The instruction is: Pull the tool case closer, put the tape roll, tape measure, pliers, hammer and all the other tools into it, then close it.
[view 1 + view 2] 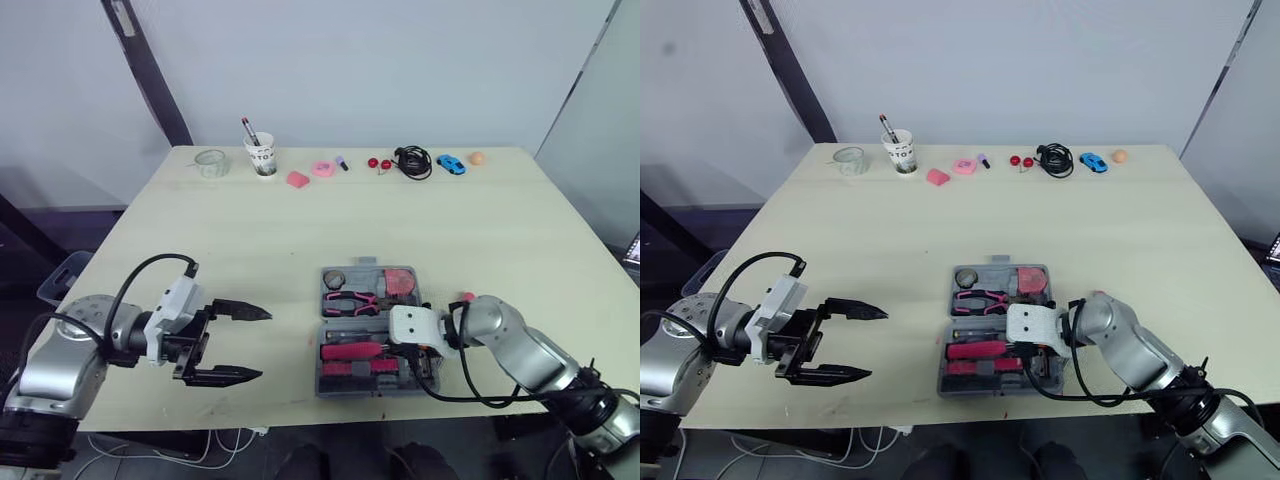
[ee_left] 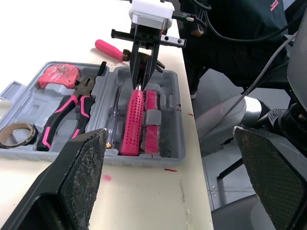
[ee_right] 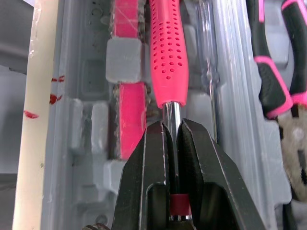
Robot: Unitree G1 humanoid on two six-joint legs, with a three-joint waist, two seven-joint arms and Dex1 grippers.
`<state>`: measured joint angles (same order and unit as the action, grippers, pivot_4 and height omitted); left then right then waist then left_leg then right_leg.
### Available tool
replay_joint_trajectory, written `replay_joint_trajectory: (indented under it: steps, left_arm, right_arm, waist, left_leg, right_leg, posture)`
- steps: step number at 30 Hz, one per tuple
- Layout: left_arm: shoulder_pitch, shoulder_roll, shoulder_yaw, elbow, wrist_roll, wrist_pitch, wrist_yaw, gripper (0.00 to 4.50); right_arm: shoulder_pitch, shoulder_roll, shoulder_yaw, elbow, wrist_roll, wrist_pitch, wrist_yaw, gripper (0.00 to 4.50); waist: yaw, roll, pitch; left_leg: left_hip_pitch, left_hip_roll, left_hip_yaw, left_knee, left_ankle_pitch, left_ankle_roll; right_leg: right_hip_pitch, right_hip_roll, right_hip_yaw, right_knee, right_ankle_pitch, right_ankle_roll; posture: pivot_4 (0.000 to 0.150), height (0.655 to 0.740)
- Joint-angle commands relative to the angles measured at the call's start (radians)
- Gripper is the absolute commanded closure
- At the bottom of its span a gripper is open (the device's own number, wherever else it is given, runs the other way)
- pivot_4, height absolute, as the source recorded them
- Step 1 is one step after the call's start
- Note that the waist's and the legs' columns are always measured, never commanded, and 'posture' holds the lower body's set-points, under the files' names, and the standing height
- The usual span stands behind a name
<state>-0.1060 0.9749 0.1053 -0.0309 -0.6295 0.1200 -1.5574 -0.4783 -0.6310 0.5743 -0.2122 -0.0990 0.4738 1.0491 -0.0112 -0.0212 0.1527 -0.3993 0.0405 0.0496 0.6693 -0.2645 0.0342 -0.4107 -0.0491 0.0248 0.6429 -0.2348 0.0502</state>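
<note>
As the right gripper [image 3: 171,125] clamps the chrome shaft of the hammer [image 3: 168,48], a hold masked from overhead but plain from its wrist, the dimpled pink handle lies in the grey moulded tool case [image 2: 168,96] at the front edge of the table [image 1: 250,230]. The left gripper [image 1: 262,344] hangs spread nearby.

Pale surface [image 1: 250,230]: open grey tool case [image 1: 345,389] near front edge, right of centre; far-edge row, left to right: clear glass [image 1: 211,163], white cup [image 1: 262,158], two pink pieces [image 1: 298,180], red balls [image 1: 378,162], black cable coil [image 1: 413,161], blue toy car [image 1: 451,164], orange ball [image 1: 477,158].
</note>
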Motion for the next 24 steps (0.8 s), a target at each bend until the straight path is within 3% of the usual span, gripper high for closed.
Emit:
replay_joint_trajectory:
  steps: [1, 8, 14, 21, 24]
  left_arm:
    - [-0.001, -0.003, 0.004, -0.037, -0.004, -0.009, -0.050, 0.00]
    - [0.006, -0.011, 0.009, -0.051, -0.006, 0.000, -0.042, 0.00]
    - [-0.005, -0.015, 0.013, -0.077, -0.027, 0.033, -0.029, 0.00]
    - [-0.026, -0.025, 0.013, -0.106, -0.035, 0.061, -0.023, 0.00]
    - [-0.030, -0.031, 0.011, -0.109, -0.036, 0.065, -0.019, 0.00]
  right_arm:
    - [-0.012, 0.014, -0.008, -0.003, -0.015, -0.025, -0.008, 4.43]
    - [-0.010, 0.034, -0.006, 0.006, -0.027, -0.050, -0.002, 4.43]
    - [-0.004, 0.021, -0.024, 0.003, -0.031, -0.060, 0.000, 1.92]
    - [0.012, 0.067, -0.095, -0.011, 0.077, -0.041, 0.007, 1.92]
    - [0.021, 0.113, -0.124, 0.009, 0.124, -0.052, -0.002, 2.73]
  waist:
    - [0.000, 0.000, 0.000]
    - [-0.003, 0.000, 0.000]
    - [-0.001, 0.000, 0.000]
    - [0.000, -0.001, 0.000]
    - [-0.003, -0.001, 0.000]
  left_leg:
    - [0.000, 0.000, 0.000, 0.000, 0.000, 0.000]
    - [0.000, 0.001, 0.000, 0.000, 0.000, 0.000]
    - [0.000, 0.001, 0.000, 0.000, 0.000, 0.000]
    - [0.000, 0.000, 0.000, 0.000, 0.000, 0.000]
    - [0.000, 0.001, 0.000, 0.000, 0.000, 0.000]
  right_leg:
    - [0.000, 0.000, 0.000, 0.000, 0.000, 0.000]
    - [0.000, 0.001, 0.000, 0.000, 0.000, 0.000]
    - [0.000, 0.000, 0.000, 0.000, 0.000, 0.000]
    - [0.000, 0.000, 0.000, 0.000, 0.000, 0.000]
    - [0.000, 0.001, 0.000, 0.000, 0.000, 0.000]
  posture:
    - [0.150, 0.7400]
    - [0.150, 0.7400]
    - [0.150, 0.7400]
    - [0.150, 0.7400]
    - [0.150, 0.7400]
